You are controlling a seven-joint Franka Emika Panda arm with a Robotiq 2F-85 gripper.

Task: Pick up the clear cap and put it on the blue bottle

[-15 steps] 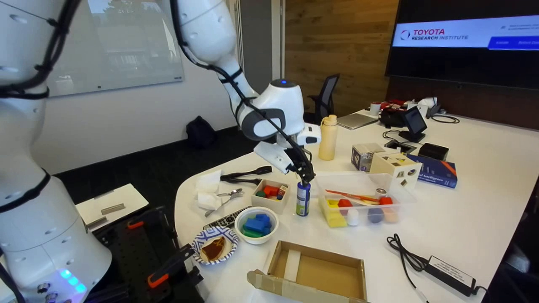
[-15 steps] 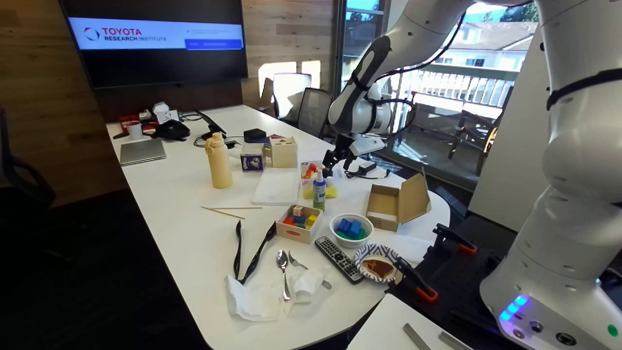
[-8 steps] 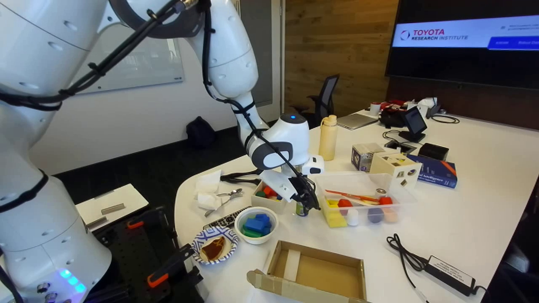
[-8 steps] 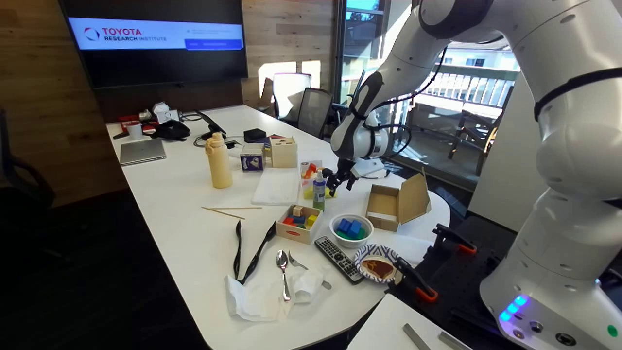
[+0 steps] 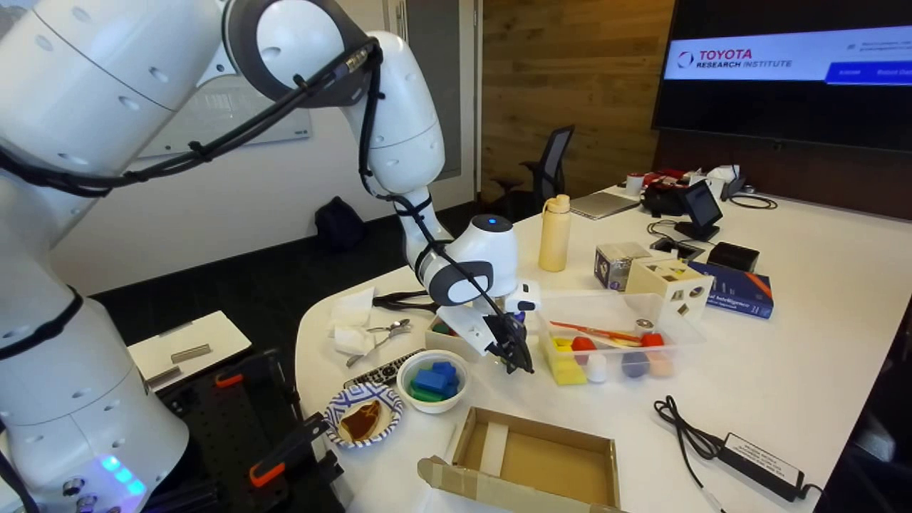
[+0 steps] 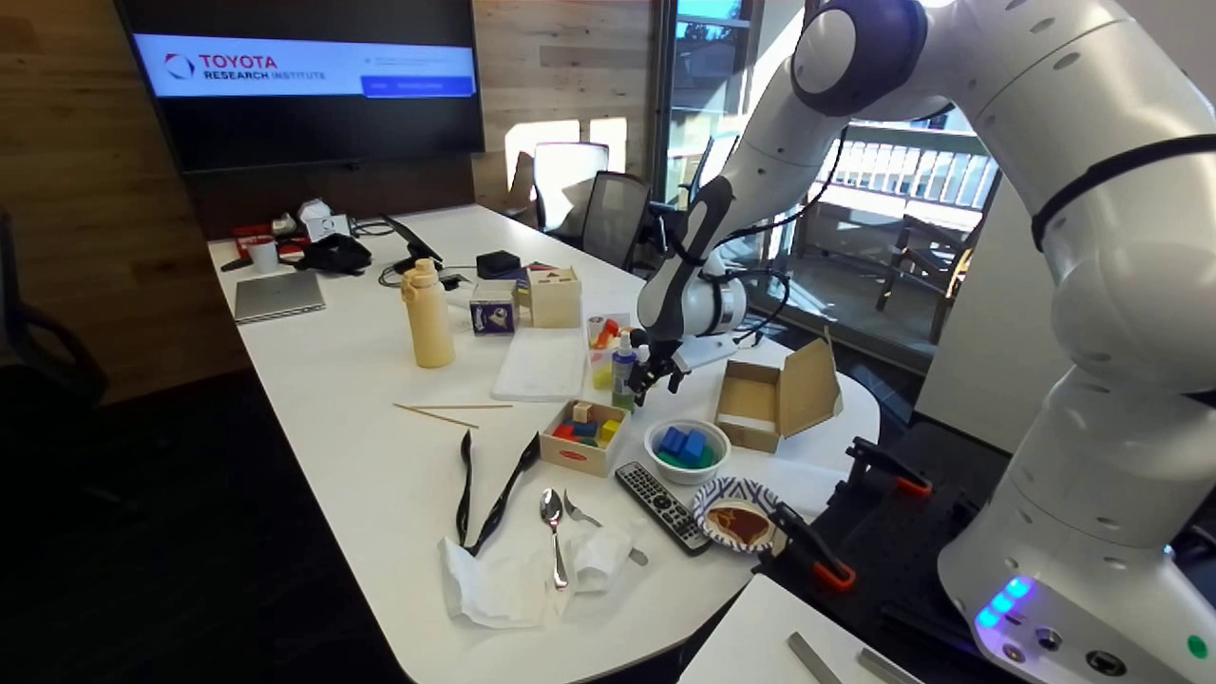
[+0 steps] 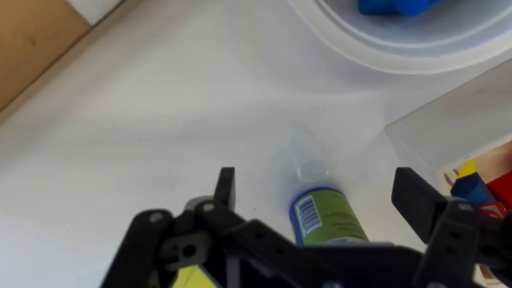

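in an exterior view, from left to right, a white robot arm [image 5: 399,128] rises and reaches over a white table [image 5: 784,356]. near the left end sits a blue-patterned plate [image 5: 395,413] with something brown [image 5: 362,420] on it, then a white bowl [image 5: 431,406] of blue and green blocks [image 5: 433,379]. next comes the black gripper [image 7: 314,185], low over the table, just beside the upright blue bottle [image 6: 622,368]. in the wrist view its two fingers [image 7: 226,188] are spread wide apart. the clear cap [image 7: 311,160] is on the table, in line with the gap between them and just beside the bottle's base; it is faint against the white, so whether it stands or lies is hard to say. an open cardboard box [image 5: 552,463] lies nearer, to the right of the bowl. farther right come a tall cream bottle [image 5: 554,239] on the far side, a clear plastic tub [image 5: 591,310] holding yellow and red pieces [image 5: 583,344] and, nearer, a black power adapter [image 5: 762,464].
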